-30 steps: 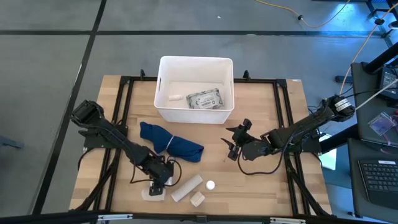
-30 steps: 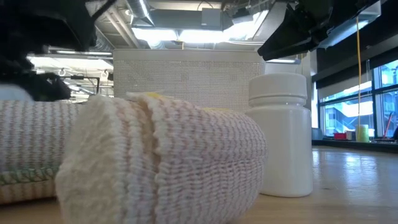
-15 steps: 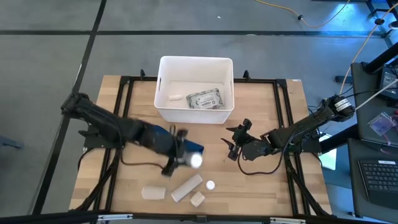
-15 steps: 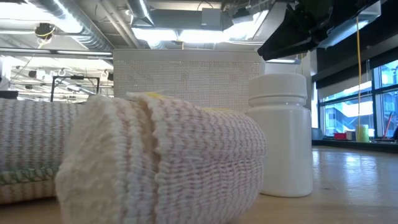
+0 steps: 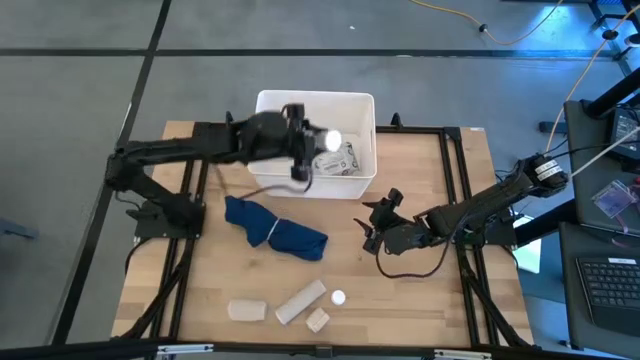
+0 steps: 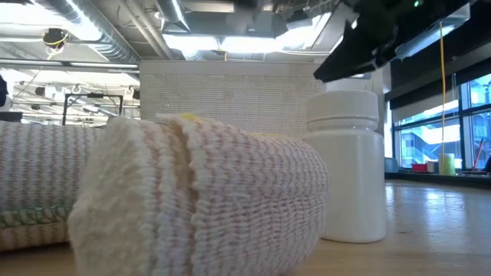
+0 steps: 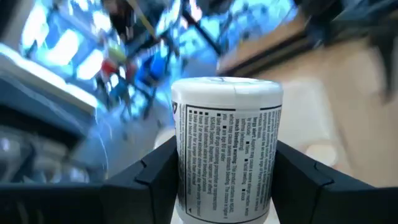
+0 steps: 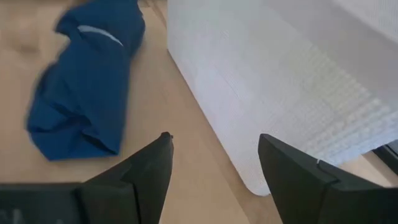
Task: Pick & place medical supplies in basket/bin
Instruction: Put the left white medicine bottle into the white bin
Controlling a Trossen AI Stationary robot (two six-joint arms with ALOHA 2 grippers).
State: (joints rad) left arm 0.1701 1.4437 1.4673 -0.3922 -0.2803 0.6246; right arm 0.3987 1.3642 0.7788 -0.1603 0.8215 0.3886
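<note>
My left gripper (image 5: 318,145) hangs over the white bin (image 5: 268,175) at the table's far edge, shut on a white labelled vial (image 7: 227,149). A grey dotted packet (image 5: 345,162) lies inside the bin. My right gripper (image 5: 372,232) waits part open well above the table, right of the dark blue cloth (image 5: 275,230); its wrist view shows the cloth (image 8: 87,93) and the bin wall (image 8: 280,81). A beige block (image 5: 247,310), a bandage roll (image 5: 301,302), a small block (image 5: 318,320) and a small white vial (image 5: 339,297) lie near the table's near edge. My left gripper pinches the white labelled vial by its side wall (image 7: 186,180), one finger (image 7: 155,177) on each side of the lower body. The vial lies along the fingers, its flat end pointing away from the wrist. It is lifted clear and shows over the bin (image 5: 332,140).
The low view is filled by the bandage roll (image 6: 199,199) and the small white vial (image 6: 347,165), with the bin's wall (image 6: 230,96) behind. A black frame (image 5: 200,130) runs along the table's edges. Bare wood lies between the cloth and my right gripper.
My left gripper has risen from the supplies at the table's near edge with the white vial in its hold, swung across the blue cloth toward the far edge, and now hangs over the bin. The vial is lifted clear. My right arm has stayed about where it was.
</note>
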